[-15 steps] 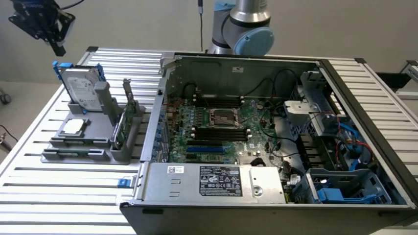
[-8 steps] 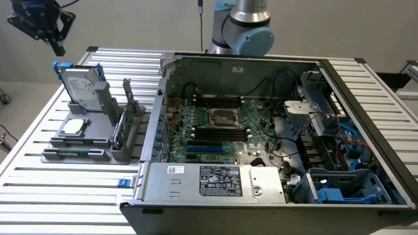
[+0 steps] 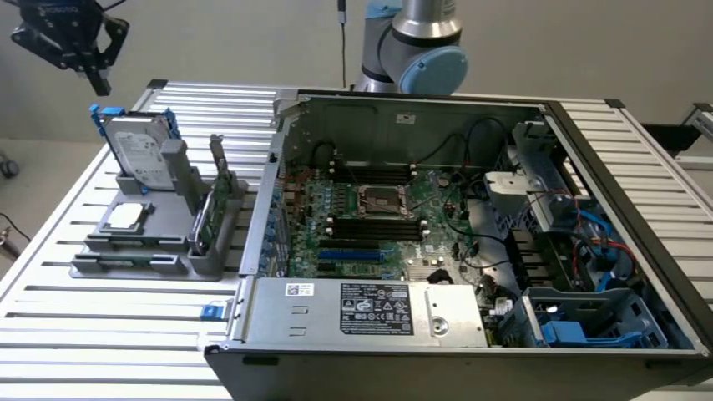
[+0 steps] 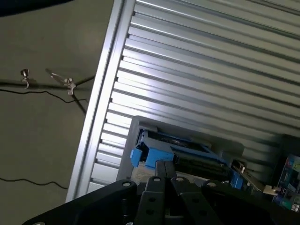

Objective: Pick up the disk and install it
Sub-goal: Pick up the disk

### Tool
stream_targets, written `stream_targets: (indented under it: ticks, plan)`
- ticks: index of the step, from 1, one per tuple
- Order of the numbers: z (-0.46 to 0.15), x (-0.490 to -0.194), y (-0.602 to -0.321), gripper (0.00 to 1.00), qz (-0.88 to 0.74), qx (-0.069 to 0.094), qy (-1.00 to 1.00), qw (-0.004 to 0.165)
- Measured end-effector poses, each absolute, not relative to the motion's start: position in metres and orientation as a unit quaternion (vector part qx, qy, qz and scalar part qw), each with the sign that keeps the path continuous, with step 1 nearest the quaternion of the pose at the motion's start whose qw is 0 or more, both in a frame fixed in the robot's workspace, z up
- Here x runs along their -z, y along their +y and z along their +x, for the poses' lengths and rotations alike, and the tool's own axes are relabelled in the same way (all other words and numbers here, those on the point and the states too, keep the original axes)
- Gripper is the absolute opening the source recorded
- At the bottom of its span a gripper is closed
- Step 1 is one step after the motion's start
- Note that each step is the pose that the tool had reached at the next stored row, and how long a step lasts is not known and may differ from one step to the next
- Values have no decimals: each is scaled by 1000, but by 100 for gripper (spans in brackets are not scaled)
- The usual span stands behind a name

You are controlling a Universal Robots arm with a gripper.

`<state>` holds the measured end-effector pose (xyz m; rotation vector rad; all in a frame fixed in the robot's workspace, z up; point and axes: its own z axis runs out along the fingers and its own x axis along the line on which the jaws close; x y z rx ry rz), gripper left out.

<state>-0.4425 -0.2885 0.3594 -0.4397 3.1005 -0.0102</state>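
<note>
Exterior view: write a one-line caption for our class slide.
Shut gripper hangs above the disk, which stands upright in a grey holder beside the open computer case on the slatted table.

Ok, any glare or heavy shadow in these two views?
Wrist view: a bright glare patch on the slatted table, gripper dark in the foreground. Exterior view: even light, no strong glare; the computer case interior is somewhat shaded.
</note>
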Motion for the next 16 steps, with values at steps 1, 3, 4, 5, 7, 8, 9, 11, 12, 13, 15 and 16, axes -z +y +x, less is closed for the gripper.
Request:
stream_targets:
  ticks: [1,3,4,5,7,8,9,11,12,13,15,16]
  plan:
    - [-443,-359,-289,11,-149,3,989,5]
    - [-443,-359,-289,11,-167,3,986,5]
    - [-443,-359,-289,11,-176,3,984,5]
    - [-443,-359,-289,11,-185,3,983,5]
    - [-443,-359,-289,11,-203,3,979,5]
    - [-443,-359,-289,11,-212,3,977,5]
    - [-443,-359,-289,11,-221,3,975,5]
    - [-443,-359,-289,11,-238,3,971,5]
    - [-443,-359,-289,11,-248,3,969,5]
    - [-443,-359,-289,11,-256,3,967,5]
    - [-443,-359,-289,11,-274,2,962,5]
    - [-443,-359,-289,11,-282,2,959,5]
